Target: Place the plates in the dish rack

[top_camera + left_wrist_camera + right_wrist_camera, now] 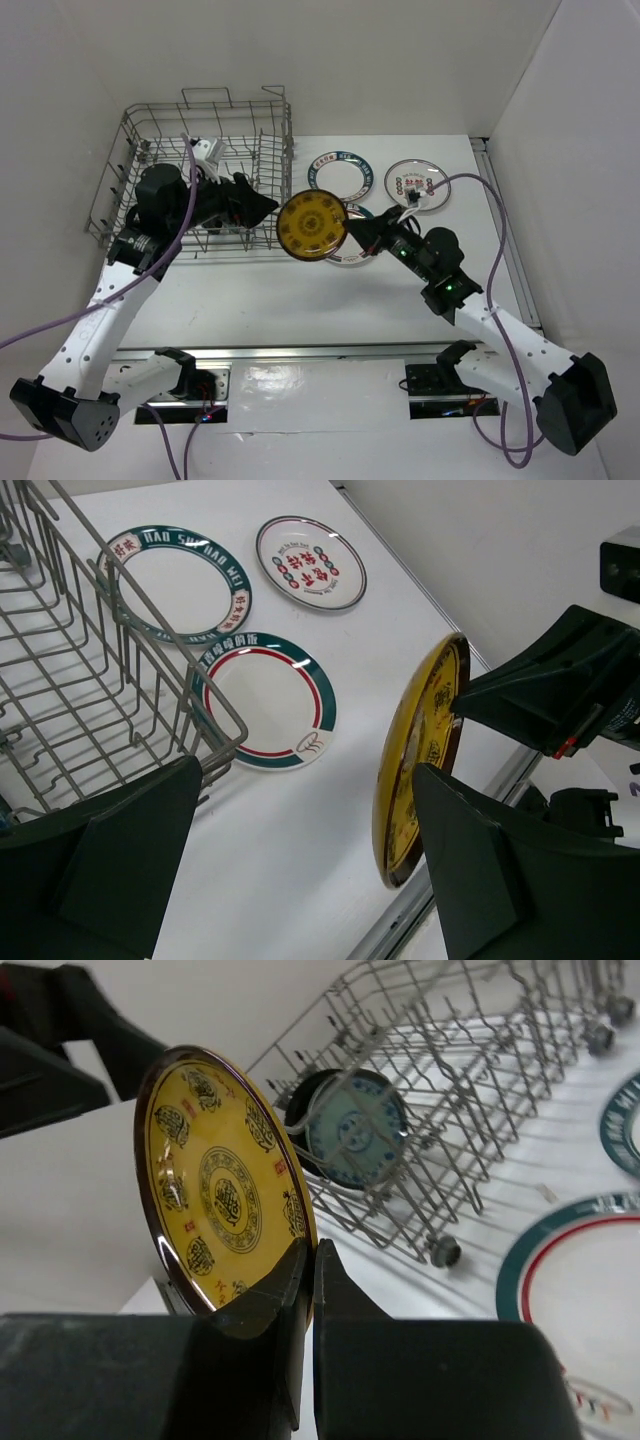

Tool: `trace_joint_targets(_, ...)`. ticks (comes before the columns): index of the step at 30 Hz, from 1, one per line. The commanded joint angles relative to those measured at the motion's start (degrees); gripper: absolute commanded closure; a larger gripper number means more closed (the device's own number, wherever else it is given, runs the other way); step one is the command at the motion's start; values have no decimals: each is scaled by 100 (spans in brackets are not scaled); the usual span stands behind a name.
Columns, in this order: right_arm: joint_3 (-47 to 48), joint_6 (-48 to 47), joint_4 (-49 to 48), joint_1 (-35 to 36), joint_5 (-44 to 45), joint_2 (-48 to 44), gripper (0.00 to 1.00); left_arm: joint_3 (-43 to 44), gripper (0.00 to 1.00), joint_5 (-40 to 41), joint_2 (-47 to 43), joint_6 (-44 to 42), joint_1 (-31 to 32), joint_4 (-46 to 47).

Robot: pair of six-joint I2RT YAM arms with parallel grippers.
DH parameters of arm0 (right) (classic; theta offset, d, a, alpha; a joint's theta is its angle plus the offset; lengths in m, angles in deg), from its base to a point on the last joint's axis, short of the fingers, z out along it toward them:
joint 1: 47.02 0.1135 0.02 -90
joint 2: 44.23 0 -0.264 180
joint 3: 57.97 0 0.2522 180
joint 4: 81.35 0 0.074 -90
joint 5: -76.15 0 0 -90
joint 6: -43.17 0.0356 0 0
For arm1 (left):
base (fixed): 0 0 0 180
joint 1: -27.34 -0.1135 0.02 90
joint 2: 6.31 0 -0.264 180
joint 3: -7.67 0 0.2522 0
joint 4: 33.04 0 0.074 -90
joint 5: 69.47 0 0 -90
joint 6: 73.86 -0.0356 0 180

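My right gripper (312, 1260) is shut on the right rim of a yellow plate (215, 1175), holding it upright above the table just right of the dish rack (200, 150). From above, the yellow plate (312, 226) hangs between both grippers, with the right gripper (350, 228) at its right edge. My left gripper (265, 205) is open beside the plate's left edge. In the left wrist view the yellow plate (420, 770) stands edge-on close to the right finger of the left gripper (310, 830). A teal patterned plate (355, 1140) stands in the dish rack (450, 1090), with a black plate (300, 1120) behind it.
Three plates lie flat on the table right of the rack. One has a green lettered rim (338, 177), one has red marks (405, 180), and one with a green and red rim (265, 700) lies partly under the right arm. The rack's corner (215, 745) is close to the left finger.
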Motion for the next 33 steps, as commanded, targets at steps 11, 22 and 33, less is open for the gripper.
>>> trace_joint_targets(11, 929, -776, -988, 562, 353, 1004, 100, 304, 6, -471, 147, -150, 60, 158)
trace_joint_targets(22, 1263, -584, -1181, 510, 89, 1162, 100, 304, 27, -542, 331, -202, 60, 105)
trace_joint_targets(33, 1316, -399, -1183, 457, 71, 1285, 16, 427, 100, 79, 121, -150, 60, 0)
